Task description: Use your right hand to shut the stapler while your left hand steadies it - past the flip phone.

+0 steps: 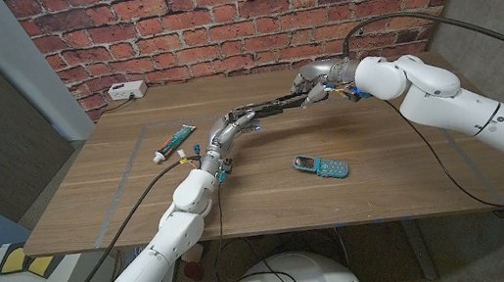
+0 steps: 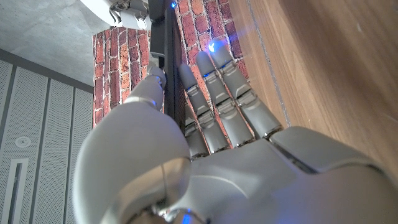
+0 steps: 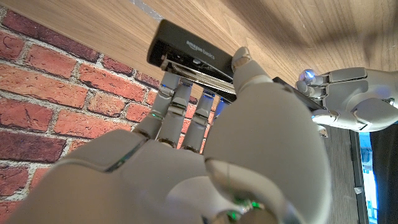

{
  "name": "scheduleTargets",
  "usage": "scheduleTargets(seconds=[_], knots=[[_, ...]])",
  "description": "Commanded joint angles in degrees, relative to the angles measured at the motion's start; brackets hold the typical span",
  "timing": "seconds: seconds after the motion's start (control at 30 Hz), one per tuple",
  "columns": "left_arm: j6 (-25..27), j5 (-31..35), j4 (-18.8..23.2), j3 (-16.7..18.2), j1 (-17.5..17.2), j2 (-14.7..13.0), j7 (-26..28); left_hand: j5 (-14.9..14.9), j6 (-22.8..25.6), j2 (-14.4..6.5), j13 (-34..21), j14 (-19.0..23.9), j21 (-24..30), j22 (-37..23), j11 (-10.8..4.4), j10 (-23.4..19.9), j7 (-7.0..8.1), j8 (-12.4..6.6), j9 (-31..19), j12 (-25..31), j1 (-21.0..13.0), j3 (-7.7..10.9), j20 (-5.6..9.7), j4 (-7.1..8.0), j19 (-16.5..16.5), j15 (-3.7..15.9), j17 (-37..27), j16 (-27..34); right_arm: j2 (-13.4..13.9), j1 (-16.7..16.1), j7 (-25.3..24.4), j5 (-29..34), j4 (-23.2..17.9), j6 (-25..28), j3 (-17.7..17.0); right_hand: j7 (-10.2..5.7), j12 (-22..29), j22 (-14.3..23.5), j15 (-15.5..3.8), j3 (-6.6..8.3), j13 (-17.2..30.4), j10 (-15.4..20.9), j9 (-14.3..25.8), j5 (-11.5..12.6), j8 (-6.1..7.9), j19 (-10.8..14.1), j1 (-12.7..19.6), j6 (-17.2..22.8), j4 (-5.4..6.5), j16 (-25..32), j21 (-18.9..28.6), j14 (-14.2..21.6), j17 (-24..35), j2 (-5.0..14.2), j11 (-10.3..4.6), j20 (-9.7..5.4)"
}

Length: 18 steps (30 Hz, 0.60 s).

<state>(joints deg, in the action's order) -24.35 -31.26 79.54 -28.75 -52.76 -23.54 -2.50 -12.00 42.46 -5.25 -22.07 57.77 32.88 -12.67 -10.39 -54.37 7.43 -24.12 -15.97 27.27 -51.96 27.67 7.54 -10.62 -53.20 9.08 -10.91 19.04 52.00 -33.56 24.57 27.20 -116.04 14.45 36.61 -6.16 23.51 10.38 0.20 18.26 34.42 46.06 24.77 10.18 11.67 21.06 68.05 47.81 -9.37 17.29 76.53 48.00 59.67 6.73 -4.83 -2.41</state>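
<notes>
The black stapler was held above the wooden table beyond the blue flip phone, its two arms swung apart. The left hand gripped its nearer end between thumb and fingers, while the right hand clasped the far arm. A toothpaste tube lay off to the left.

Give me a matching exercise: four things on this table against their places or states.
Things:
1. stapler
2. flip phone
3. toothpaste tube
4. white box

States:
A. lying open, nearer the front edge
B. far corner by the brick wall
C. held between both robot hands
D. lying left of the left robot hand

Pairs: 1-C, 2-A, 3-D, 4-B
</notes>
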Motion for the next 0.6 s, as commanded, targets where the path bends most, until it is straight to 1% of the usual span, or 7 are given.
scheduleTargets(seconds=[0.03, 0.13, 0.2, 0.23, 0.27, 0.4, 0.6], knots=[[0.1, -4.7, -2.1, 0.0, 0.4, 1.8, -4.1, 0.1, 4.4, -4.7, 0.0, 1.5, 0.7, -0.3, -1.13, -1.8, -0.77, 0.41, -0.1, -0.2, -5.0, 1.80, -0.06, 0.58, 1.6, 4.64, -0.6, 0.0, 0.1, -0.1, 0.3, 0.1, -0.3, -0.1, -0.1, -1.90, 0.1, 0.0, -13.80, 4.84, 0.2, 4.6, 0.3, 0.3, 0.28, 0.4, -0.1, 2.2, 0.17, 0.0, 0.1, 6.7, 0.0, 0.95, -4.06, -8.15], [1.4, -8.8, -3.4, 0.2, 1.0, 2.3, -8.7, 0.2, 4.3, -4.9, -0.2, 1.2, 0.9, -0.5, -1.15, -1.4, -1.76, 0.44, -0.5, -0.3, -5.4, 2.17, 0.14, 0.72, 2.4, 4.57, -0.8, -0.2, 0.0, -0.1, 0.4, 0.1, -0.3, -0.2, 0.0, -1.91, 0.0, 0.0, -13.80, 4.85, 0.1, 4.6, 0.3, 0.3, 0.28, 0.4, -0.1, 2.2, 0.12, 0.0, 0.1, 6.7, 0.1, 0.87, -4.05, -8.15], [1.7, -9.1, -3.7, 0.1, 1.1, 2.5, -9.0, 0.3, 4.0, -5.2, -0.3, 0.8, 1.2, -0.7, -1.08, -0.9, -2.19, 0.51, -0.8, -0.5, -5.5, 2.43, 0.16, 0.93, 2.7, 4.47, -0.9, -0.5, 0.0, -0.1, 0.4, 0.2, -0.3, -0.2, 0.0, -1.91, 0.0, 0.0, -13.78, 4.87, 0.1, 4.6, 0.3, 0.3, 0.27, 0.4, -0.1, 2.2, 0.13, -0.1, 0.1, 6.7, 0.1, 0.88, -4.11, -8.14], [1.9, -8.9, -3.6, 0.1, 1.1, 2.3, -9.0, 0.4, 3.9, -5.4, -0.5, 0.6, 1.4, -0.8, -0.92, -0.7, -2.95, 0.49, -1.2, -0.7, -5.8, 2.71, 0.19, 1.04, 3.1, 4.54, -1.1, -0.6, -0.1, -0.1, 0.4, 0.2, -0.3, -0.2, 0.1, -1.95, 0.0, 0.0, -13.79, 4.88, 0.1, 4.6, 0.2, 0.3, 0.24, 0.4, -0.1, 2.1, 0.13, -0.1, 0.2, 6.7, 0.1, 0.87, -4.14, -8.15], [1.9, -8.9, -3.6, 0.1, 1.0, 2.4, -8.8, 0.5, 3.7, -5.5, -0.6, 0.6, 1.5, -0.9, -0.91, -0.4, -3.11, 0.54, -1.3, -0.8, -5.9, 2.85, 0.15, 1.11, 3.3, 4.53, -1.2, -0.6, -0.1, -0.1, 0.4, 0.1, -0.2, -0.2, 0.0, -1.95, 0.0, 0.0, -13.79, 4.89, 0.1, 4.6, 0.2, 0.3, 0.24, 0.4, -0.1, 2.1, 0.12, -0.1, 0.2, 6.7, 0.1, 0.85, -4.06, -8.15], [2.1, -8.7, -3.2, 0.2, 0.8, 2.4, -8.4, 0.7, 3.9, -5.7, -0.9, 0.6, 2.0, -1.1, -0.63, -0.3, -3.24, 0.40, -1.9, -0.8, -6.3, 3.27, 0.11, 1.30, 3.7, 4.52, -1.6, -0.6, -0.1, -0.2, 0.5, -0.1, -0.2, -0.2, -0.1, -1.96, 0.0, 0.0, -13.80, 4.92, 0.1, 4.6, 0.2, 0.3, 0.22, 0.4, -0.1, 2.1, 0.11, -0.2, 0.2, 6.7, 0.1, 0.86, -4.14, -8.15], [2.5, -9.8, -3.0, 0.5, 0.7, 2.6, -9.2, 1.0, 3.6, -5.7, -1.3, 1.2, 2.7, -1.3, -0.82, -0.2, -2.92, 0.29, -2.7, -0.7, -6.5, 3.56, 0.27, 1.55, 4.0, 4.49, -2.1, -0.2, 0.0, -0.5, 0.2, -0.4, -0.1, -0.4, -0.1, -1.93, 0.0, 0.0, -13.81, 4.95, 0.2, 4.5, 0.2, 0.3, 0.21, 0.4, 0.0, 2.0, 0.08, -0.2, 0.2, 6.7, 0.1, 0.80, -4.16, -8.16]])
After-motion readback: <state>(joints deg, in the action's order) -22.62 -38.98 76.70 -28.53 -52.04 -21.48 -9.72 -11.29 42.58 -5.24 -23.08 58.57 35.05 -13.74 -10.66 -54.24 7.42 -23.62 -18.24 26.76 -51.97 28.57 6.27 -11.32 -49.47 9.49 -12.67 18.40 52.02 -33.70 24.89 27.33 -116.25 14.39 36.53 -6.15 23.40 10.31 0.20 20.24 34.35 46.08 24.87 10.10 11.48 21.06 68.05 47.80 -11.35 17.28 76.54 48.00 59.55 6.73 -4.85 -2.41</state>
